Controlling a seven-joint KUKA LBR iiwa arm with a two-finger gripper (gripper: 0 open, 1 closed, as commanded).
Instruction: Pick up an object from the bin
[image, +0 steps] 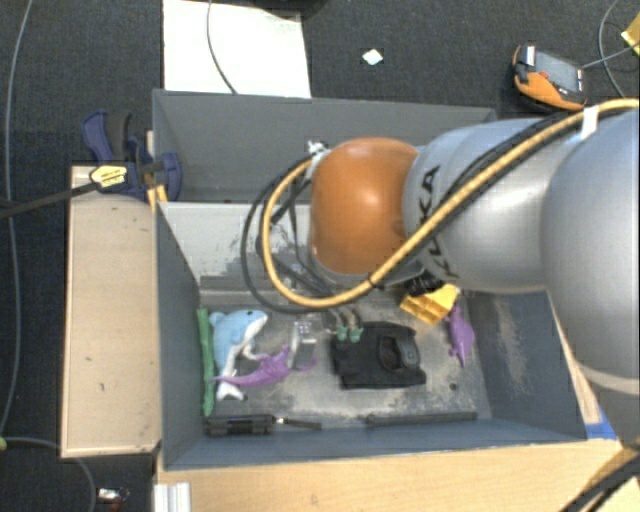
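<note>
While looking down into the grey bin (180, 330), found a purple curved toy (262, 371) left of the floor's middle, lying against a pale blue dolphin (236, 335). Found the gripper (304, 338) at the toy's right end, beneath an orange wrist cover (362, 205); could not tell whether clenched or released. Noted a black blocky object (378, 358) close on the right. Judged two risks: catching the dolphin as well, given the contact, or slipping off the thin purple curve.

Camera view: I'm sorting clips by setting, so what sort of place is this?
Probably a robot lab's picking station: a grey arm reaches into a metal bin holding small toys, like a blue dolphin.
</note>
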